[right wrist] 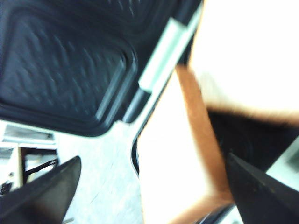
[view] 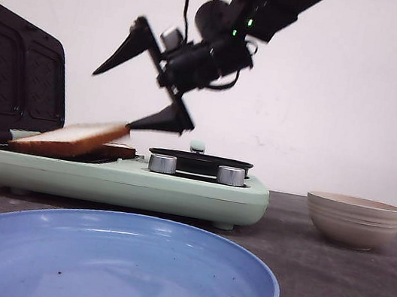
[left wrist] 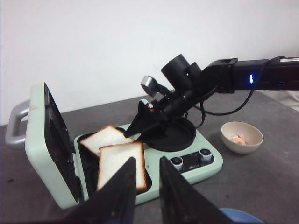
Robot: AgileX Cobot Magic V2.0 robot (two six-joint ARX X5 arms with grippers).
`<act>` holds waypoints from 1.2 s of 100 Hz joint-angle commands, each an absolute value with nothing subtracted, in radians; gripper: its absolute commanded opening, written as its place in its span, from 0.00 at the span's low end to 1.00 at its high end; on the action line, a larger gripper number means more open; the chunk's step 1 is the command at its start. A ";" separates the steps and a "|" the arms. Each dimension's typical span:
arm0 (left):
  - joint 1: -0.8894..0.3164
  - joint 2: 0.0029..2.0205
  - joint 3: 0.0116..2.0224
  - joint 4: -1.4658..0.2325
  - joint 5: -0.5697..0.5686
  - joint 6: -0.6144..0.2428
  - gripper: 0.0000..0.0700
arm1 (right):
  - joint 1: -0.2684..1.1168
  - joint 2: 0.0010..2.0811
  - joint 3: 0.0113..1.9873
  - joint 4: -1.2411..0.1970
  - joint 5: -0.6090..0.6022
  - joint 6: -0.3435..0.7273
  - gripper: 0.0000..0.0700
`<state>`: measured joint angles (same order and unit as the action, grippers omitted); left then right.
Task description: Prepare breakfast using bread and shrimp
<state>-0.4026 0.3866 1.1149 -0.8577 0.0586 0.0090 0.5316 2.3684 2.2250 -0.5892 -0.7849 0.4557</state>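
Left wrist view showed you two square white bread slices (left wrist: 119,164) lying in the mint-green sandwich maker (left wrist: 194,169), and pink bits in the beige ceramic bowl (left wrist: 242,137). Your right gripper (view: 128,80) was down at them, jaws apart; your left gripper (left wrist: 147,184) was also parted.

A plain white wall (view: 358,107) is seen behind the scene, unmarked apart from faint smudges, and it is evenly lit with no hard shadows cast on it. Below it, a dark grey, slightly speckled bench (view: 358,289) is spread from 9 o'clock to 3 o'clock across the front view. A soft sheen is shown on the blue plate toward 6 o'clock.
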 commanded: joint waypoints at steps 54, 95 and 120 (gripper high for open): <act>-0.407 0.387 1.123 -0.830 -0.064 0.006 0.02 | 0.556 2.297 2.555 -0.954 -0.578 0.059 0.00; -0.407 0.387 1.123 -0.874 -0.064 -0.010 0.02 | 0.608 2.011 2.555 -1.040 -0.149 -0.019 0.00; -0.407 0.387 1.123 -0.867 -0.064 -0.010 0.02 | 0.596 1.805 2.554 -1.359 -0.073 -0.059 0.00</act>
